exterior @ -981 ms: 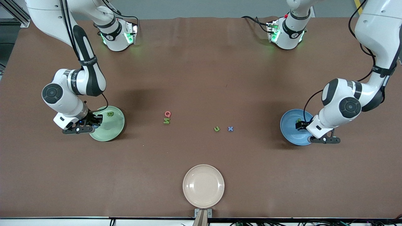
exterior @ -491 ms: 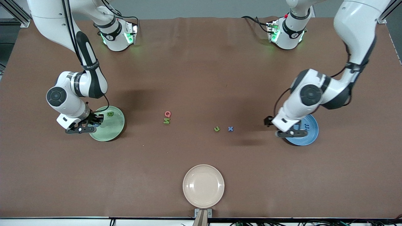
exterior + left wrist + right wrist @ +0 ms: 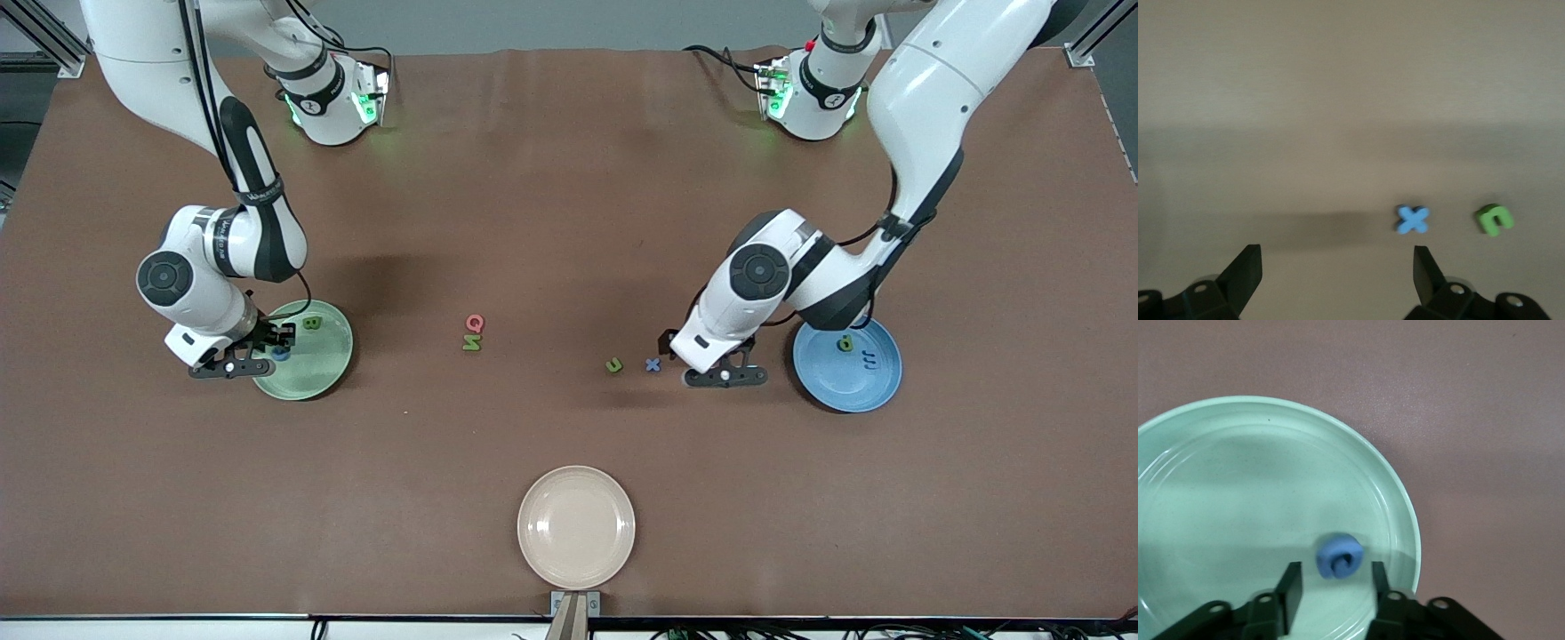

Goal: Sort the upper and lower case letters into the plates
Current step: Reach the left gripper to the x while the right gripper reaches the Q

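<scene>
My right gripper hangs low over the pale green plate, open. A blue letter lies on the plate between its fingers, clear of both. A green B lies in the same plate. My left gripper is open and empty, low over the table beside the blue x. A green u lies next to the x. The blue plate holds a green p and a dark blue m. A red-pink Q and a green N lie mid-table.
A cream-beige plate sits near the table's front edge, nearer to the camera than the letters. Both arm bases stand along the back edge. The brown mat is bare between the plates apart from the loose letters.
My left arm swung off the blue plate toward the table's middle and now sits beside the x. My right gripper opened and let the blue letter go onto the green plate.
</scene>
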Available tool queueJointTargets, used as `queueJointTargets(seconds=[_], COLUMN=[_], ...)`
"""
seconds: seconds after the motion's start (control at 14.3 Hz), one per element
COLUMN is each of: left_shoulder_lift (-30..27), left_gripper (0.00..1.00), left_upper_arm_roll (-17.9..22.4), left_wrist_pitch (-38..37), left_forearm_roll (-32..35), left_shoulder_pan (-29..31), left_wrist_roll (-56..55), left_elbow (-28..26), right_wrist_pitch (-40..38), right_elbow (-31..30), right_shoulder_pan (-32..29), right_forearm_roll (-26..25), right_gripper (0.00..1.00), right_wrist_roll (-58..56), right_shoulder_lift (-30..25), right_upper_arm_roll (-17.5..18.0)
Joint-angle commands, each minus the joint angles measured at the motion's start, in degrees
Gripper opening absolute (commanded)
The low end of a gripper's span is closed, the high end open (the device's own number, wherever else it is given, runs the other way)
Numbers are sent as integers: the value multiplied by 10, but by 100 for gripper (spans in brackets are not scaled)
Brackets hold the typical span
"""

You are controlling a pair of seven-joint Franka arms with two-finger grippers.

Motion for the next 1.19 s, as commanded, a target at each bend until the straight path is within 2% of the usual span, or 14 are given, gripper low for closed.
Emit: queueJointTargets(seconds=[0.0,0.14,0.35,0.7,0.91,1.12], left_shoulder_lift=[44,58,83,97,98,102], left_gripper=[100,100,99,92,79,74], left_upper_arm_roll=[16,40,62,62,63,63], left_wrist_pitch=[-9,-7,-5,-4,-3,-2], left_forearm_roll=[13,11,8,14,14,14], left_shoulder_pan=[-39,-73,-105,-108,-108,-108], left_wrist_roll=[-4,-4,-4,-3,-3,-3], left_elbow=[56,73,99,103,103,102], right_wrist_pitch=[-10,-41,-108,-105,-79,-48], right_elbow=[2,13,45,58,59,69], right_shoulder_pan=[-7,-1,39,134,214,277], right_forearm_roll=[6,7,52,58,141,153], right_gripper=[100,100,100,100,100,100], right_wrist_roll=[-2,6,60,230,293,379], right_shoulder_lift=[-6,-15,-25,-24,-23,-9], right_upper_arm_roll=[8,8,10,12,21,20])
